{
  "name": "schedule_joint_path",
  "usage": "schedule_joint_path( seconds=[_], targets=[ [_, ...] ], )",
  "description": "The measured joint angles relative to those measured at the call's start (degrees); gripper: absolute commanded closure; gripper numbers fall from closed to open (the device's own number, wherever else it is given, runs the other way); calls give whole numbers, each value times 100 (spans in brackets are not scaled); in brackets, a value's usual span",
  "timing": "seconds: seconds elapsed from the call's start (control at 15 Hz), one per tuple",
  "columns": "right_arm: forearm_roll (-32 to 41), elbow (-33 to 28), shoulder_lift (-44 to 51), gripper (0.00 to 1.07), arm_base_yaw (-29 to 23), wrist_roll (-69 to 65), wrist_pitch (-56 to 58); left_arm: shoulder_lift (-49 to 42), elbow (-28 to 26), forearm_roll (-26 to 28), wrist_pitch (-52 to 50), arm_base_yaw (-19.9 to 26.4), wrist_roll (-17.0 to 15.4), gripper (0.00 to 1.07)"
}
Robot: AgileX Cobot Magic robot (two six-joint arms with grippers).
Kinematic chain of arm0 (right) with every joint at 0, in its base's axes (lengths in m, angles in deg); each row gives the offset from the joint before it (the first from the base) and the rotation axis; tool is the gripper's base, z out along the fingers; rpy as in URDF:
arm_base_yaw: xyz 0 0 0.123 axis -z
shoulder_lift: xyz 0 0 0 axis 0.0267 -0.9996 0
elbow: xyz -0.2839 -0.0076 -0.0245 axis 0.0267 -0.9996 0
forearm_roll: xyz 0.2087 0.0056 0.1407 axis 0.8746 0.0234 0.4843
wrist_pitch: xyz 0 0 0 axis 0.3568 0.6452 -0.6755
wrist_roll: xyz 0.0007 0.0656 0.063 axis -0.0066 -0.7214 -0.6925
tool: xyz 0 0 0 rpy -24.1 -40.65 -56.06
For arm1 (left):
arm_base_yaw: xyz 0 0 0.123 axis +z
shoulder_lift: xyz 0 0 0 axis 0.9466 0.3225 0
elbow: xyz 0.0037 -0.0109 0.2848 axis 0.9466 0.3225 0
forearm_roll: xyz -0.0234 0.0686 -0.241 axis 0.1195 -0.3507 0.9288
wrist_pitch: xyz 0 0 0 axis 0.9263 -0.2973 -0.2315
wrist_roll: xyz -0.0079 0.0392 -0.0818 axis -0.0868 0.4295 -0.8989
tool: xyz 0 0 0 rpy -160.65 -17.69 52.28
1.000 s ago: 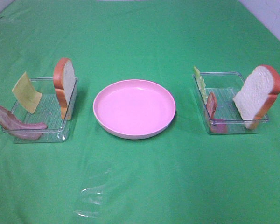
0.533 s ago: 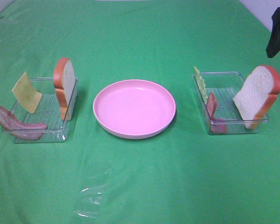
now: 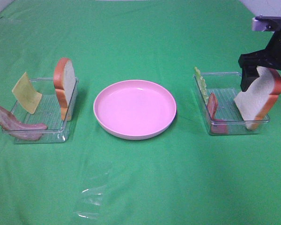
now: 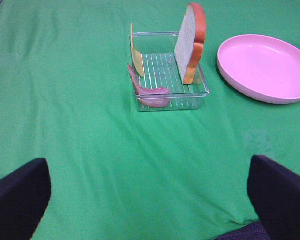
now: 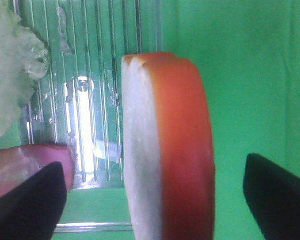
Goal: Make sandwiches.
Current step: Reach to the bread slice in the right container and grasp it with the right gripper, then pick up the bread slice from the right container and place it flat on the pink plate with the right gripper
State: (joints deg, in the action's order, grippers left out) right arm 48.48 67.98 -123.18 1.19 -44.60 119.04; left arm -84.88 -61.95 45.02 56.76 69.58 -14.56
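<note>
Okay, exterior high view first. The right fingers point(image 3: 246, 77) sit at the right edge of the frame, spread apart on either side of the top of the right bread slice point(image 3: 255, 101). That slice leans upright in the right tray point(image 3: 225, 73), right of centre. The lettuce point(image 3: 201, 84) and a bacon strip point(image 3: 212, 105) stand at that tray's left wall. The pink plate point(image 3: 135, 108) is at centre with nothing on it. The left tray point(image 3: 42, 79), left of centre, holds the cheese point(image 3: 26, 93), the left bread slice point(image 3: 64, 86) and the other bacon strip point(image 3: 16, 124), which hangs over its lower-left corner. Nothing is stacked yet.

Left wrist view: the left fingers point(image 4: 17, 197) are wide apart with nothing between them, well back from the left tray point(image 4: 167, 34).

Right wrist view: the right fingers point(image 5: 27, 205) are wide apart. The bread slice point(image 5: 165, 140) is edge-on between them with a clear gap on both sides and no contact. The bacon strip point(image 5: 20, 165) sits close to the finger on the white-face side.

The step looks like grabbing this bread as the sandwich base. To do it well:
- Drop lower so the pads meet the flat faces, not the rounded crust.
- Centre the slice and close evenly so it does not tip.
- Keep the bacon-side finger clear of the bacon and the tray wall.
- Lift straight up before heading for the plate.
</note>
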Motion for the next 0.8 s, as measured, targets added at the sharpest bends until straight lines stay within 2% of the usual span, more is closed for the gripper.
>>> schedule_joint_path(
  seconds=[0.13, 0.27, 0.4, 0.47, 0.8],
  targets=[
    [6, 0, -40, 50, 0, -6, -69, 0, 0, 0, 0, 0, 0, 7],
    [6, 11, -40, 68, 0, -80, -103, 0, 0, 0, 0, 0, 0, 7],
    [11, 11, -40, 94, 0, -166, -115, 0, 0, 0, 0, 0, 0, 7],
    [46, 11, -40, 103, 0, -183, -115, 0, 0, 0, 0, 0, 0, 7],
    [304, 11, -29, 105, 0, -52, -63, 0, 0, 0, 0, 0, 0, 7]
  ],
)
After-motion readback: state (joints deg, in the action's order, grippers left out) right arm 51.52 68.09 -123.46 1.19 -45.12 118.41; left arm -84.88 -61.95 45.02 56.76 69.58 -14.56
